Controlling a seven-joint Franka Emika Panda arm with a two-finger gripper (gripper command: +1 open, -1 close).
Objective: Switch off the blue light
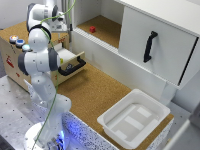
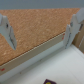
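Note:
The blue light (image 1: 20, 43) is a small round blue button with a pale rim on top of the wooden box (image 1: 10, 57) at the exterior view's left. It sits between a red-orange button (image 1: 13, 38) and a pale greenish button (image 1: 26, 48). My gripper (image 1: 60, 28) hangs behind the arm's upper links, to the exterior view's right of the buttons and apart from them. In the wrist view the gripper (image 2: 41, 30) is open and empty, its fingers (image 2: 7, 30) spread wide over a cork surface and a wooden edge. The blue light does not show in the wrist view.
An open drawer with a black handle (image 1: 75, 65) sticks out of the wooden box. A white cabinet door with a black handle (image 1: 150, 46) stands at the back right, a red block (image 1: 92, 29) on the shelf beside it. A white bin (image 1: 135, 118) sits at the front.

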